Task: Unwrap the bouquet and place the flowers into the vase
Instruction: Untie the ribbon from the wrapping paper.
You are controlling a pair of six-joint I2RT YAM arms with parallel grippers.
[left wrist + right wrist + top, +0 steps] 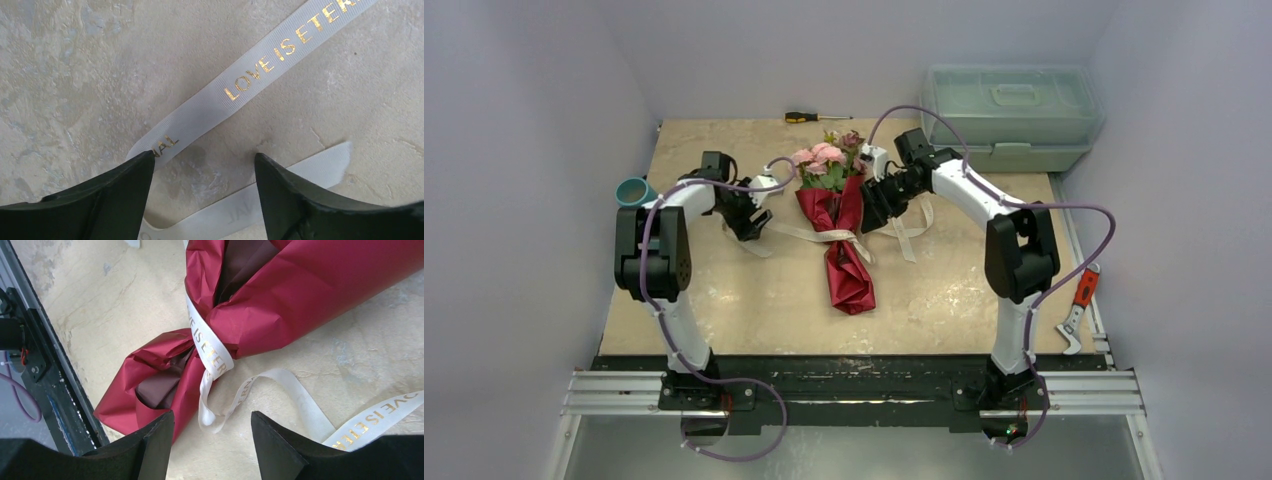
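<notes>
Well left of the bouquet (839,225), a cone of crinkled maroon paper around pink roses, the small teal cylindrical vase (634,190) sits at the edge of the pale stone-patterned table (724,310). Just left of the bouquet, the left gripper (749,222) hangs low over one loose tail of the cream ribbon (260,70) with gold lettering. Its fingers stand wide apart and hold nothing; the ribbon lies flat on the table under them.

The bouquet lies flat, its long axis running from the flowers (824,160) at the far end to the twisted paper tail pointing toward the arm bases. The ribbon rings its narrow waist, with tails trailing off to either side.

Just right of the bouquet, beside the upper cone, the right gripper (874,205) has its fingers moderately apart and empty. The ribboned waist lies straight ahead of that gap, so the right arm seems better placed to work the tie, while the left is placed only for a tail.

The top view gives the overall layout and shows the ribbon around the waist. The right wrist view shows the band cinched around the paper with a slack loop below it. The left wrist view shows ribbon and table only, no bouquet.
</notes>
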